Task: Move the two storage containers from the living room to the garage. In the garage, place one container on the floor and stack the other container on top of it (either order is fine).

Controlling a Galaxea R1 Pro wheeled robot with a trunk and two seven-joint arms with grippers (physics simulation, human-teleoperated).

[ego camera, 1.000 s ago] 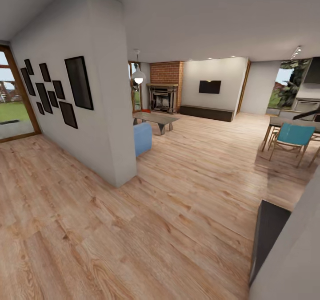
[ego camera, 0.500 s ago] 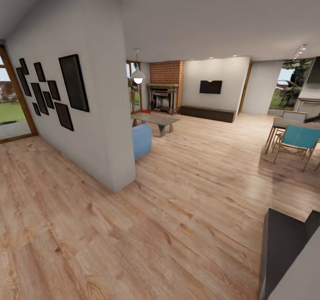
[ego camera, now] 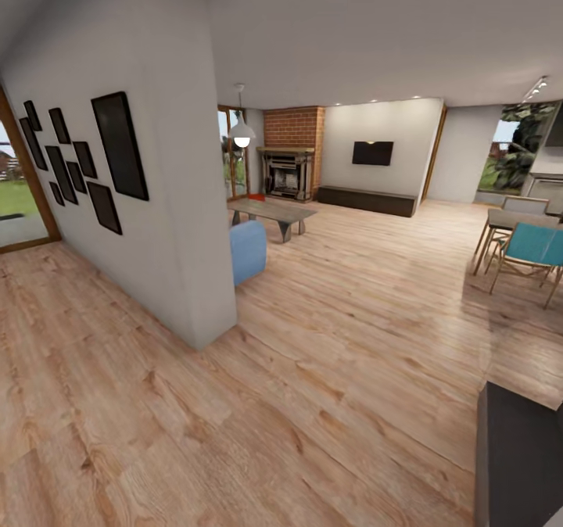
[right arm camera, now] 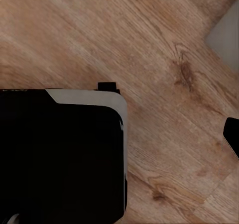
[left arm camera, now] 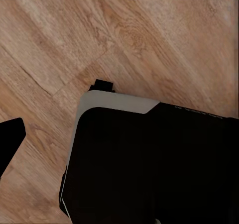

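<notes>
Far ahead lies the living room, with its brick fireplace [ego camera: 291, 148], black wall TV [ego camera: 371, 152] and long low dark cabinet [ego camera: 366, 199]. A small red-orange patch [ego camera: 254, 196] shows on the floor beside the fireplace, behind the coffee table [ego camera: 272, 212]. It is too small to tell whether it is a storage container. Both wrist views look down on light wood planks and my black base [left arm camera: 149, 164] [right arm camera: 59, 154]. A dark tip [left arm camera: 10, 142] [right arm camera: 232, 134] sits at the edge of each wrist view, and neither shows a grip state. The garage is out of view.
A white partition wall [ego camera: 168, 198] with black frames stands close on my left, with a blue seat [ego camera: 248, 250] past its end. A dining table with a teal chair [ego camera: 534, 247] is at the right. A dark unit [ego camera: 520, 457] sits at the lower right. Wood floor [ego camera: 352, 316] stretches ahead.
The whole head view has shifted: the partition wall looms larger and nearer, the dining chairs and the dark unit have slid toward the right edge. The camera moved, not the things.
</notes>
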